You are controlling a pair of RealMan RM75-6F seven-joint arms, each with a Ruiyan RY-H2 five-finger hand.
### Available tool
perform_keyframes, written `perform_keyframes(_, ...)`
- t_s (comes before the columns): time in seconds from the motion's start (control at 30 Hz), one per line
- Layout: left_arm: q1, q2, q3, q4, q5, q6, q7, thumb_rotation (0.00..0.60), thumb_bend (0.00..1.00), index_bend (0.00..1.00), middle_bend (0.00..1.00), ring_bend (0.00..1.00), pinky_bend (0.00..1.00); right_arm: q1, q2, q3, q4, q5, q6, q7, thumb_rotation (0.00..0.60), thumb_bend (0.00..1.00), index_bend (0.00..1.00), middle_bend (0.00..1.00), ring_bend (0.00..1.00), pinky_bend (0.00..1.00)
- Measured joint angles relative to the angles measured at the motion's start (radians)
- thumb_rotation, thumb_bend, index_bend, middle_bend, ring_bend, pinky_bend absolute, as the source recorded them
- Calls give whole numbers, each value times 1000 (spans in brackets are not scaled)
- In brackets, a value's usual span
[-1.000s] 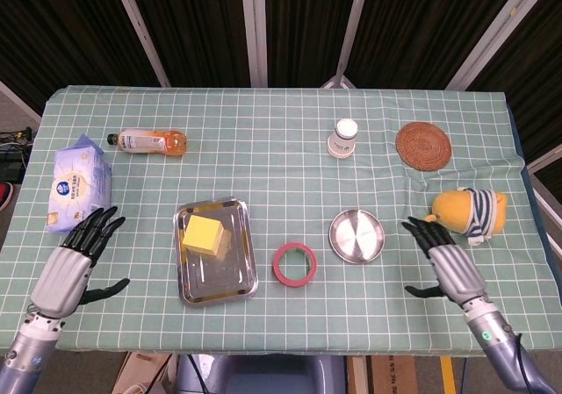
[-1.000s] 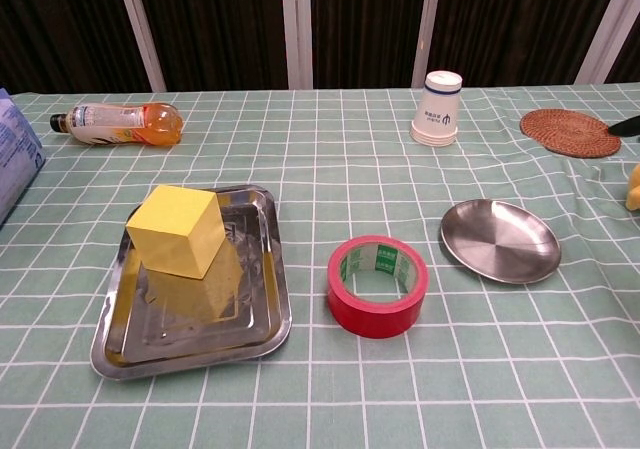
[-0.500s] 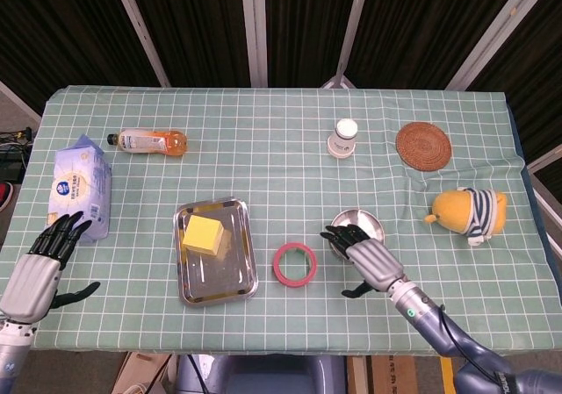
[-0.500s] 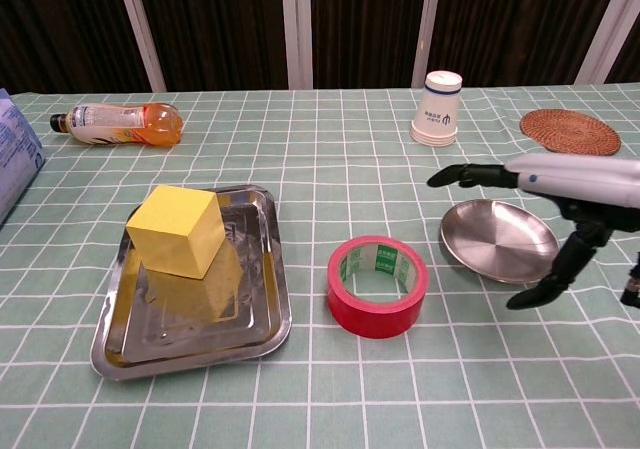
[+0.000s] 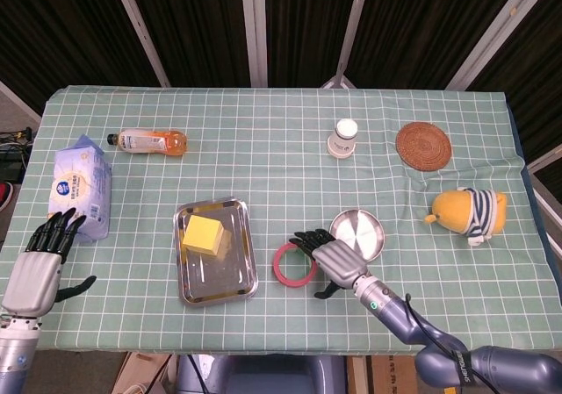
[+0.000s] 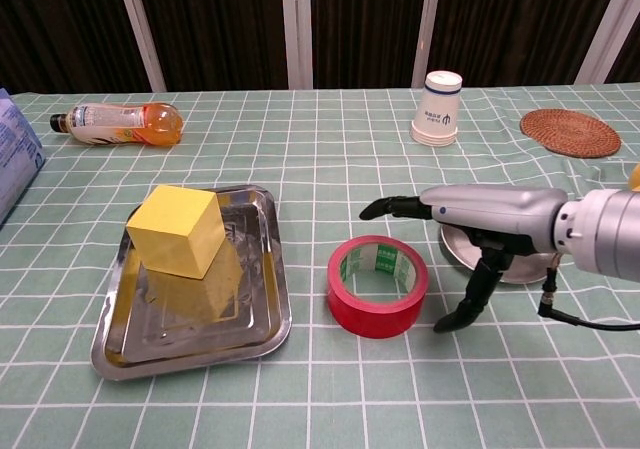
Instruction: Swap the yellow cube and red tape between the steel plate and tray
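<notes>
The robot's right hand [image 5: 332, 258] reaches in over the green checked tablecloth [image 5: 263, 166], its fingers [image 6: 390, 208] stretched out flat above the far edge of the red tape [image 6: 378, 285] and its thumb pointing down just beside the roll; it holds nothing. The tape lies flat on the cloth between the tray [image 6: 255, 309] and the steel plate [image 5: 364, 227], in neither of them. The yellow cube [image 6: 177, 231] sits inside the tray, toward its far left corner. The steel plate lies right of the tape, partly hidden by the right hand in the chest view. The left hand [image 5: 39, 267] hangs at the near left edge of the table, fingers spread and holding nothing, just below a blue-and-white packet [image 5: 81, 186]. Farther back on the cloth lie an orange drink bottle [image 5: 147, 139] on its side, an upturned paper cup [image 6: 438, 108] and a round woven coaster [image 5: 423, 145]; a yellow plush toy [image 5: 467, 212] rests near the right edge
</notes>
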Motion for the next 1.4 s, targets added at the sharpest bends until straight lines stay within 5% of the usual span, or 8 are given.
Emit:
perform_keyframes(0.3, 11, -31, -52, -20, -43, -1, 67, 600, 8, 99, 0, 0, 111, 45, -60, 1, 57, 45, -12, -6, 600, 20, 3, 37, 23, 0)
perform_keyframes(0.47, 17, -33, -65, -21, -50, -5, 60, 600, 13, 99, 0, 0, 111, 64, -93, -3, 81, 72, -5, -22, 600, 29, 87, 129, 179, 2)
perform_keyframes(0.6, 20, -34, -72, -21, -47, -7, 52, 600, 28, 105, 0, 0, 111, 68, -109, -5, 95, 69, 21, -32, 600, 136, 204, 276, 333, 49)
perform_keyframes(0.87, 29, -31, -82, -19, -42, -10, 27, 600, 29, 107, 0, 0, 111, 59, -123, -14, 100, 58, 88, -53, 600, 215, 284, 365, 412, 70)
perform_keyframes(1.4, 51, -24, -106, -18, -44, 9, 4, 600, 29, 109, 0, 0, 111, 8, 64, 3, 47, 61, 151, 16, 600, 218, 287, 371, 416, 79)
